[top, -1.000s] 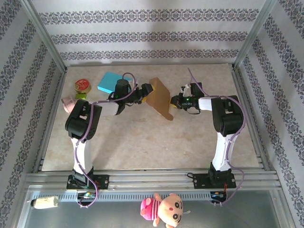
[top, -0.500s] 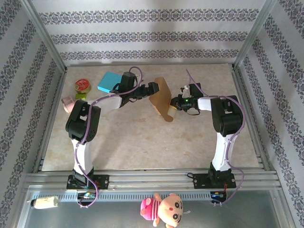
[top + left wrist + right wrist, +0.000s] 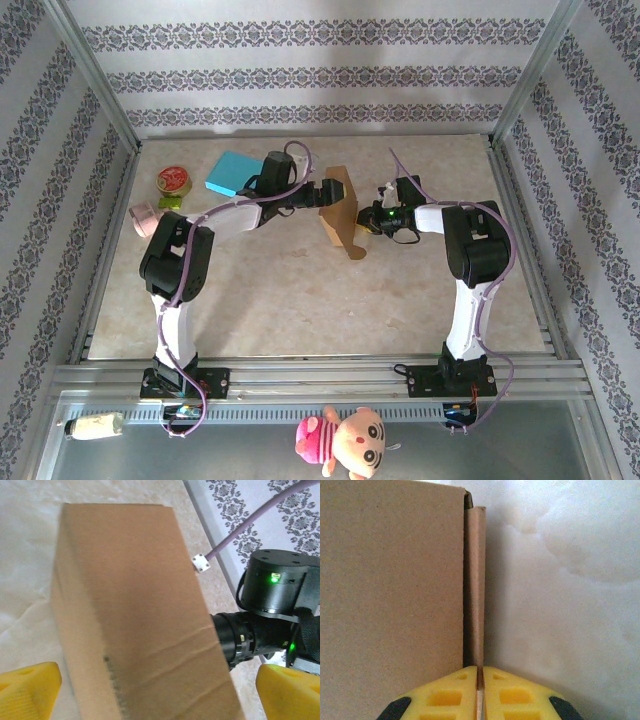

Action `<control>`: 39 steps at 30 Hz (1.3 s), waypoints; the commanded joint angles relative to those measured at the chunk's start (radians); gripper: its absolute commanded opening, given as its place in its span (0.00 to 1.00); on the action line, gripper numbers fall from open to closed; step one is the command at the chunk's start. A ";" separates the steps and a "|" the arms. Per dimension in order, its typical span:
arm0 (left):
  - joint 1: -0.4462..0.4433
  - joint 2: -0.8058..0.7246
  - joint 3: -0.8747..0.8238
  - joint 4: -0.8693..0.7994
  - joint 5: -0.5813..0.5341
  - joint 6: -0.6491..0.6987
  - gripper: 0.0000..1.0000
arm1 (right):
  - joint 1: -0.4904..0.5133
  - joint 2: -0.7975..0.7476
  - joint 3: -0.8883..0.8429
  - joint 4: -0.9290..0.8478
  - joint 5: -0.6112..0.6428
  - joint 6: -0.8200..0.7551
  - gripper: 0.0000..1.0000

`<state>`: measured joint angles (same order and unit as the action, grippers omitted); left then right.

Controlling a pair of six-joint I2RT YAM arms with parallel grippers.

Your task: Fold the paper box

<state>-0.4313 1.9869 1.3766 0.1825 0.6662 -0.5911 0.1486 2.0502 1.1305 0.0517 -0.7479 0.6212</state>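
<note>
Centrally, paper box (image 3: 338, 212) between the claws, left claw (image 3: 159, 695) wide astride it, right claw (image 3: 480, 677) pinching its thin edge.

No text, label or number can be read anywhere. The paper box (image 3: 130, 605) has plain brown faces, and the print on the round tin (image 3: 174, 180) is too small to read.

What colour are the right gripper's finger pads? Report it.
Yellow pads, clearest in the right wrist view.

Brown box (image 3: 345, 215), yel. claw pads (image 3: 445, 697)
</note>
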 commanded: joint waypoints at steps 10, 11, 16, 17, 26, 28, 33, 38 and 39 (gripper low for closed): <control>-0.072 0.093 0.341 -0.661 -0.291 0.156 1.00 | 0.014 -0.003 0.024 -0.035 0.033 -0.026 0.13; -0.075 0.113 0.382 -0.708 -0.293 0.165 1.00 | 0.014 -0.002 0.025 -0.036 0.035 -0.028 0.13; -0.096 0.179 0.505 -0.840 -0.337 0.203 0.96 | 0.014 -0.005 0.025 -0.046 0.044 -0.037 0.13; -0.095 0.180 0.505 -0.836 -0.336 0.201 0.91 | 0.014 -0.005 0.025 -0.046 0.042 -0.037 0.14; -0.084 0.125 0.431 -0.743 -0.334 0.123 0.58 | 0.010 -0.071 0.016 -0.062 0.046 -0.030 0.30; -0.071 0.092 0.386 -0.695 -0.316 0.082 0.54 | 0.006 -0.110 0.011 -0.070 0.055 -0.022 0.45; -0.007 -0.033 0.196 -0.485 -0.248 -0.080 0.47 | 0.016 -0.288 -0.016 -0.083 0.152 -0.074 0.75; 0.072 -0.151 0.014 -0.277 -0.183 -0.263 0.38 | 0.149 -0.531 -0.128 0.039 0.385 -0.413 0.89; 0.092 -0.167 -0.016 -0.239 -0.168 -0.312 0.38 | 0.191 -0.585 -0.186 0.127 0.423 -0.514 0.90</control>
<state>-0.3813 1.8927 1.4090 -0.2520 0.4400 -0.7383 0.2512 1.5650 1.0409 0.0395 -0.4725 0.3847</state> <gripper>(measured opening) 0.525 0.898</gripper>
